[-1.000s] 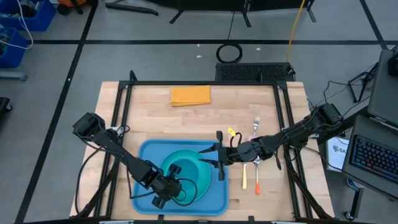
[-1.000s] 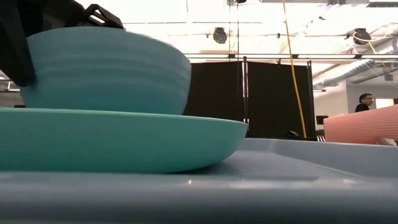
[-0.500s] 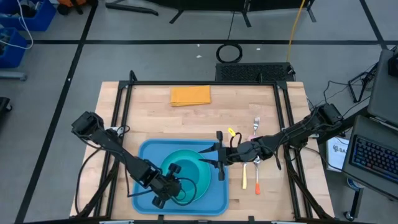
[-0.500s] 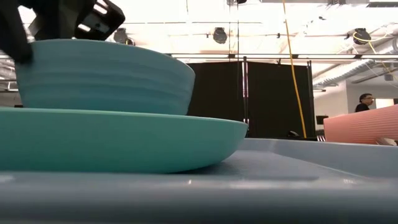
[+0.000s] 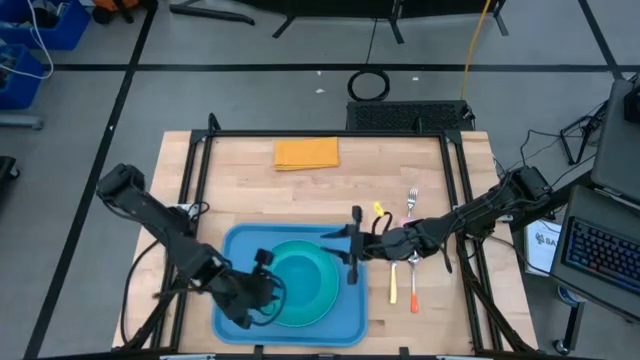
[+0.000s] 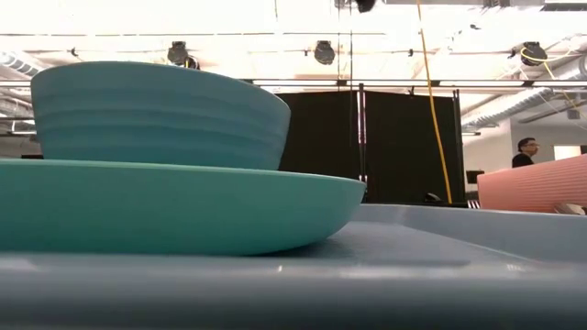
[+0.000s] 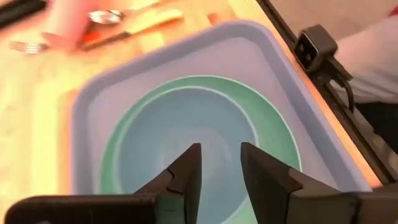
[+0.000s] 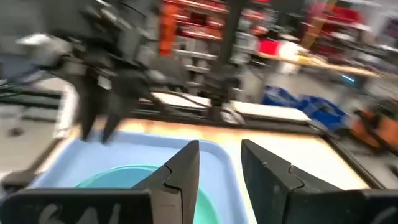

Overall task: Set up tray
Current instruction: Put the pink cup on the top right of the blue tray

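A blue bowl (image 7: 186, 124) sits by its base in a turquoise plate (image 7: 273, 130), and the plate lies on the blue tray (image 5: 235, 250) at the table's near side. In the low view the bowl (image 6: 156, 115) rests level on the plate (image 6: 183, 206). My left gripper (image 7: 221, 152) hangs open above the bowl's left part (image 5: 270, 290), pointing slantwise down, with nothing between its fingers. Over the tray's right rim my right gripper (image 5: 338, 250) is held level and open, also seen in its wrist view (image 8: 221, 155), and it is empty.
An orange napkin (image 5: 306, 153) lies at the table's far side. A fork (image 5: 411, 200) and two utensils, one with a pale yellow handle and one with an orange handle (image 5: 392, 282), lie right of the tray, under my right arm. A pink cup (image 6: 532, 183) lies on its side to the right. A person (image 6: 527, 151) is in the room beyond.
My left gripper has let go of the bowl's rim and risen. It has left the low view. The bowl has settled lower onto the plate and now sits level.
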Motion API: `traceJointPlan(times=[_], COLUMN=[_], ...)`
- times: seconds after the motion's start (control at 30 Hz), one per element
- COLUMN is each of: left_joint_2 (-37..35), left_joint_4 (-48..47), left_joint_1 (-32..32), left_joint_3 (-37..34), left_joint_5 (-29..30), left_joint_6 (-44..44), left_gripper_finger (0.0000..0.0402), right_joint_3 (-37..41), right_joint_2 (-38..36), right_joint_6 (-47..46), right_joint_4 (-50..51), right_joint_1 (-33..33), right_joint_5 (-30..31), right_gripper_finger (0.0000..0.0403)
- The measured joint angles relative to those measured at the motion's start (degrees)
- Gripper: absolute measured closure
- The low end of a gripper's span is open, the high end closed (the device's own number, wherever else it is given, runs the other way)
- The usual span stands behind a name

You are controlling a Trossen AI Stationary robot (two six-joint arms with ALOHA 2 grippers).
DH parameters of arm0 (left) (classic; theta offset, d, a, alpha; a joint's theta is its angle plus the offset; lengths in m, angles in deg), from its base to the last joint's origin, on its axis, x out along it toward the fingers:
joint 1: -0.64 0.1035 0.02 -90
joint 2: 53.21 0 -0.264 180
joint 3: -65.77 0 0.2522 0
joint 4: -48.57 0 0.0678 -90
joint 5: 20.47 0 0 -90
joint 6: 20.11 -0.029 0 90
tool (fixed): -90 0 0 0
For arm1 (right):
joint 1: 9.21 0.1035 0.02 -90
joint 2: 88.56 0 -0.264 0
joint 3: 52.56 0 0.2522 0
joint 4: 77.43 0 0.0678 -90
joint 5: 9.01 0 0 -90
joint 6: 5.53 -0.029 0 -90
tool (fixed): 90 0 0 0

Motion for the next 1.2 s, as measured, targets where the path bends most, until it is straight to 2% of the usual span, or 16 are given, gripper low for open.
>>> traceJointPlan(times=[0.2, 0.4, 0.57, 0.9, 1.03, 1.2], left_joint_2=[-3.0, -2.7, -2.5, -2.5, -2.5, -2.5], left_joint_4=[-4.4, -10.4, -14.5, -15.6, -15.6, -15.6], left_joint_1=[-4.5, -8.4, -10.7, -14.3, -14.4, -14.3], left_joint_3=[0.0, 0.0, 0.0, -2.2, -2.8, -2.8], left_joint_5=[12.1, 24.7, 30.9, 38.1, 39.8, 40.2], left_joint_6=[5.3, 12.5, 18.1, 22.8, 22.8, 21.0], left_gripper_finger=[0.0284, 0.0284, 0.0284, 0.0284, 0.0284, 0.0284], right_joint_3=[0.0, 0.0, 0.0, 0.0, 0.0, 0.0], right_joint_2=[0.0, -0.3, -0.3, -0.3, -0.3, -0.3], right_joint_6=[-9.2, -14.3, -19.8, -35.4, -47.1, -64.8], right_joint_4=[7.6, 11.8, 18.6, 27.6, 36.9, 50.7], right_joint_1=[1.0, 3.3, 6.8, 12.9, 14.8, 16.0], right_joint_5=[18.9, 30.3, 40.4, 45.7, 48.0, 47.8], right_gripper_finger=[0.0291, 0.0291, 0.0291, 0.0291, 0.0295, 0.0318])
